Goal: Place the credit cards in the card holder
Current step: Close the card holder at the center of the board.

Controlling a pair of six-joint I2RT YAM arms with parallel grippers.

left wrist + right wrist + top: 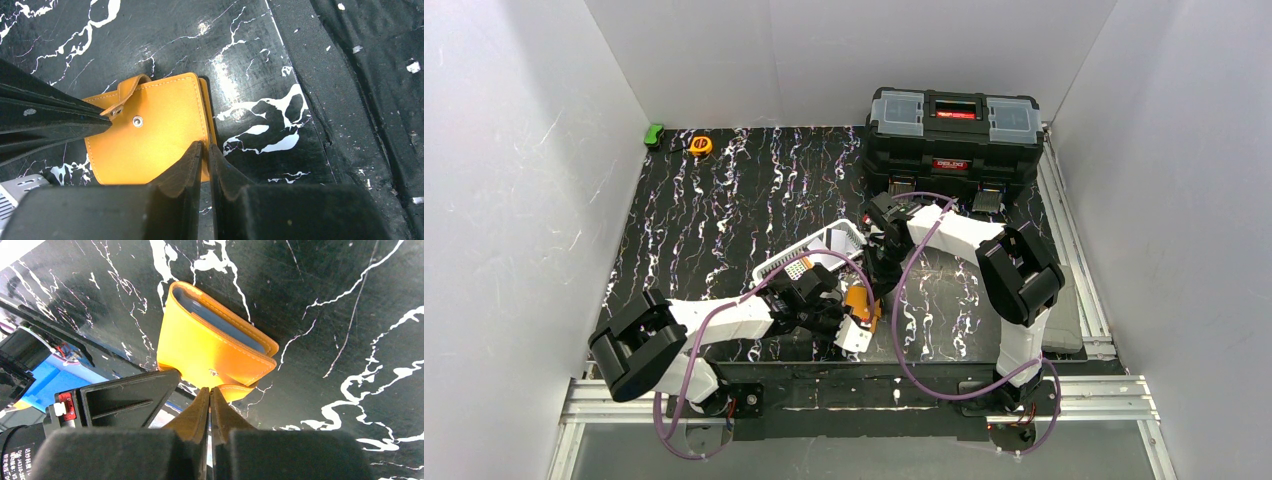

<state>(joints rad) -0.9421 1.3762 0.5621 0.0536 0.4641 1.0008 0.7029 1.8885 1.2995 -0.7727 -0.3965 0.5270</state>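
While the orange card holder lies folded on the black marbled tabletop, both arms have hold of it. The left end effector is pinched onto its side edge, and the right end effector is clamped on the snap tab. A white basket sits just beside.

**Claw tips pinched on the holder's tab**

The folded orange card holder lay on the black, white-veined surface, grey-blue pockets showing along its open edge. The right claw pinched its snap tab, fingers almost together.
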